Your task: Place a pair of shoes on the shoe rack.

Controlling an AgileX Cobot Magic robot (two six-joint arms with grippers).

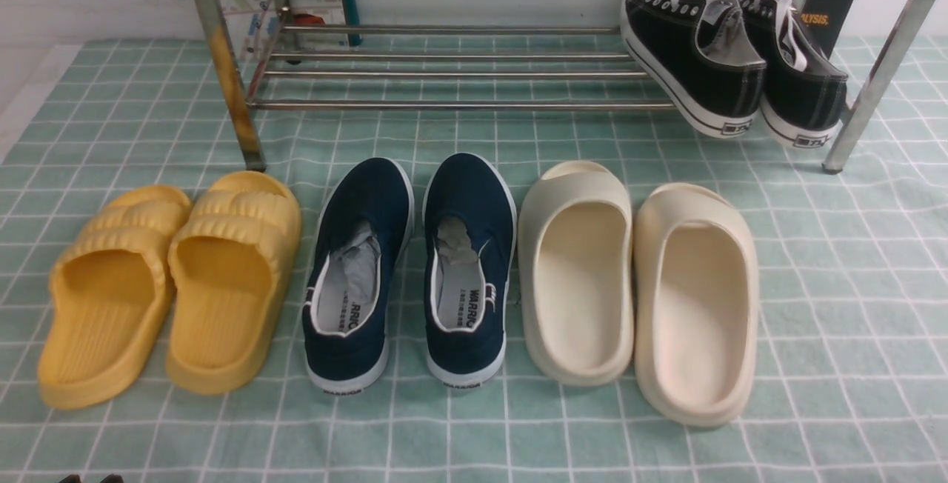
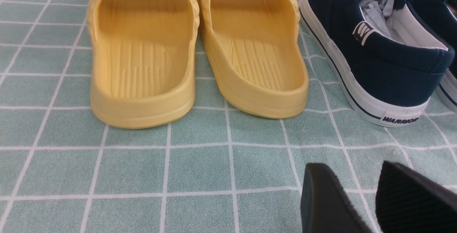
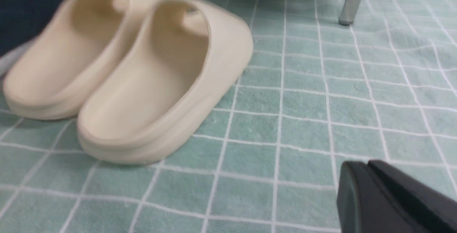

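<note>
The pair of shoes, two black lace-up sneakers (image 1: 692,61) (image 1: 803,75) with white laces and soles, rests side by side on the lower bars at the right end of the shoe rack (image 1: 459,105), heels toward me. In the left wrist view my left gripper (image 2: 351,168) hovers open over the cloth, nothing between its fingers, just short of the heels of the yellow slippers and the navy shoe. My right gripper (image 3: 360,165) has its fingers pressed together and empty, low over the cloth beside the cream slippers. A rack foot (image 3: 351,0) shows far ahead of it.
On the green checked cloth (image 1: 852,283) in front of the rack, three pairs stand in a row: yellow slippers (image 1: 170,283), navy slip-on shoes (image 1: 415,268) and cream slippers (image 1: 637,283). The rack's left post (image 1: 226,61) is rust-stained. Boxes stand behind the rack.
</note>
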